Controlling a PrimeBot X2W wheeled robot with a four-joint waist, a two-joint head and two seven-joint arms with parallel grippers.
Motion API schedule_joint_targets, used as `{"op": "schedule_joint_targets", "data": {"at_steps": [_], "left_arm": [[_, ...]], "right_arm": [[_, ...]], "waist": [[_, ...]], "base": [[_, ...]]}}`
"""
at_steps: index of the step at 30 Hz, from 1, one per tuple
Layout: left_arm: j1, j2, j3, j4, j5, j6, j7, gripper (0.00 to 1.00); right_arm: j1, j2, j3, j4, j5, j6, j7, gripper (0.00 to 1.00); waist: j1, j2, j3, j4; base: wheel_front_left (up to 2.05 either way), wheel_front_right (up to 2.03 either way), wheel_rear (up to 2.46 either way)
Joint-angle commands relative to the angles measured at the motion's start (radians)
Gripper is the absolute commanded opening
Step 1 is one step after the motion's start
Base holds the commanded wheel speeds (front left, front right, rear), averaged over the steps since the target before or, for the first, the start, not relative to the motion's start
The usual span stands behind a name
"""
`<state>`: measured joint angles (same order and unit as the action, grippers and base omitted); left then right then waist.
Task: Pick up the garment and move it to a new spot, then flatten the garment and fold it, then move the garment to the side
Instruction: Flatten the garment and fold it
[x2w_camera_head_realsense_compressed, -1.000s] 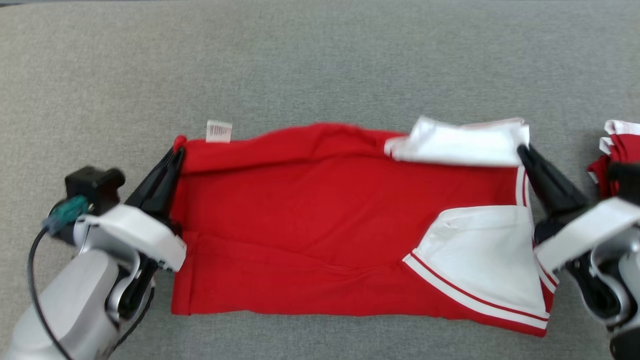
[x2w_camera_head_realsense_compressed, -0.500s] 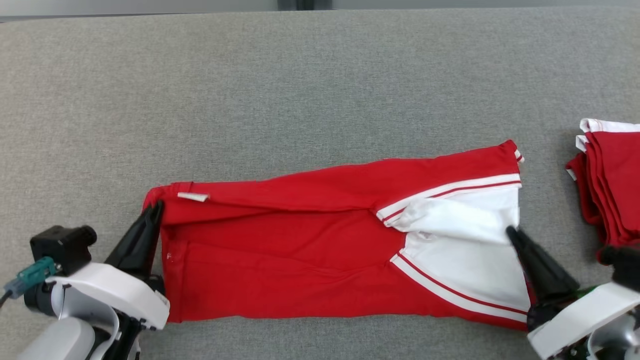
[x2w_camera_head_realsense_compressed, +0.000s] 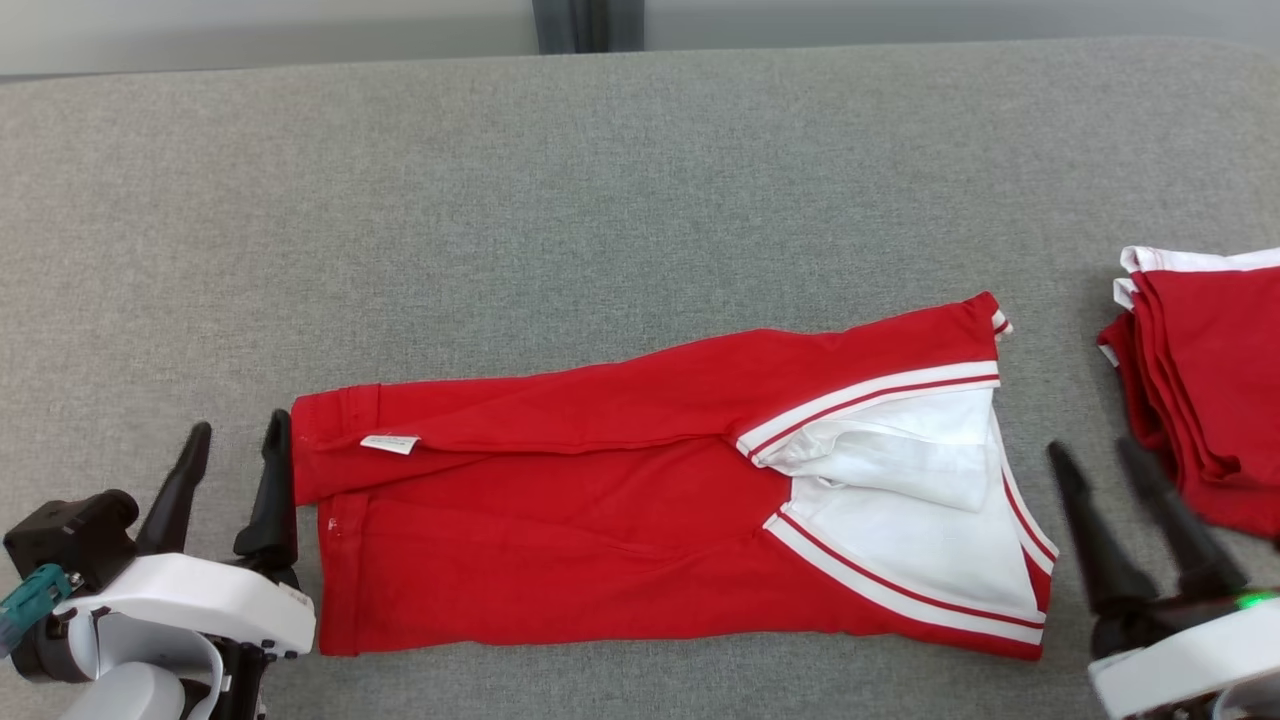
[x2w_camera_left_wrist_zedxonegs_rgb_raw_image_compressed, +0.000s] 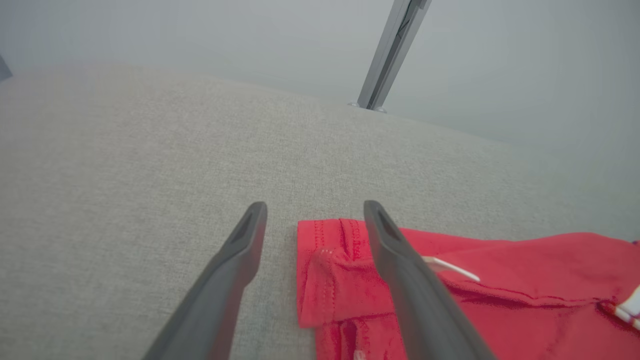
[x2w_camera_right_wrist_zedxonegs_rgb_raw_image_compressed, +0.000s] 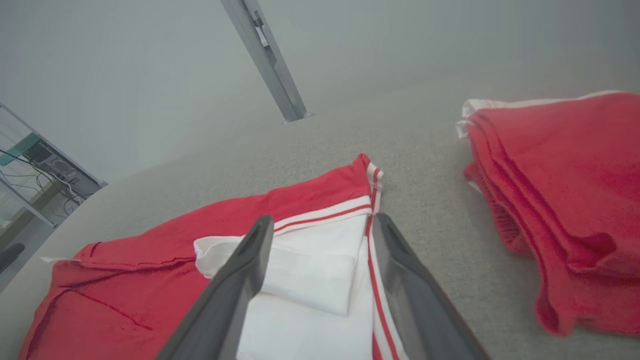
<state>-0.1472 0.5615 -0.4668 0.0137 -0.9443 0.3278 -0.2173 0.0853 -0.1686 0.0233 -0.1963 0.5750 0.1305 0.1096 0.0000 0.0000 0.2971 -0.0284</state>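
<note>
The garment (x2w_camera_head_realsense_compressed: 600, 520) is laid flat on the table (x2w_camera_head_realsense_compressed: 600, 180) as a long red band, doubled lengthwise, with a white striped panel (x2w_camera_head_realsense_compressed: 900, 520) exposed at one end. The upper flap is seen to lie slightly askew, wider toward that white end. The cloth is gripped by neither tool.

The left tool (x2w_camera_head_realsense_compressed: 240, 424) is held wide at the garment's hemmed end, low over the table. Its inner finger is set against or just beside the hem, close to a small label (x2w_camera_head_realsense_compressed: 390, 442); contact cannot be told. In the left wrist view the hem corner is framed between the two fingers.

The right tool (x2w_camera_head_realsense_compressed: 1090, 445) is likewise held wide, just off the garment's white end and apart from the cloth. It is placed between the garment and a stack (x2w_camera_head_realsense_compressed: 1210, 380) of folded red pieces.

One tool is posted at each end, it is judged, so that both ends can be pinched for a crosswise fold. The lengthwise fold is judged done, while the move aside is not yet made.
</note>
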Motion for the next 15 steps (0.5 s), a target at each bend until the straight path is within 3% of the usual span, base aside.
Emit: {"op": "schedule_joint_targets", "data": {"at_steps": [1,5,15], "left_arm": [[-0.004,0.000,0.014,-0.022,0.027,0.023,-0.016,1.00],[-0.039,-0.009,0.028,-0.078,0.106,0.071,-0.036,1.00],[-0.088,-0.112,-0.012,-0.067,0.265,0.115,-0.046,1.00]], "right_arm": [[-0.020,0.012,-0.036,-0.024,-0.035,0.001,-0.038,1.00],[-0.066,0.058,-0.107,-0.050,-0.124,0.000,-0.108,1.00],[-0.132,0.101,-0.104,0.049,-0.307,0.001,-0.173,1.00]], "waist": [[0.0000,0.0000,-0.008,-0.003],[0.0000,0.0000,-0.020,0.000],[0.0000,0.0000,-0.086,0.020]], "base": [[0.00,0.00,0.00],[0.00,0.00,0.00],[0.00,0.00,0.00]]}}
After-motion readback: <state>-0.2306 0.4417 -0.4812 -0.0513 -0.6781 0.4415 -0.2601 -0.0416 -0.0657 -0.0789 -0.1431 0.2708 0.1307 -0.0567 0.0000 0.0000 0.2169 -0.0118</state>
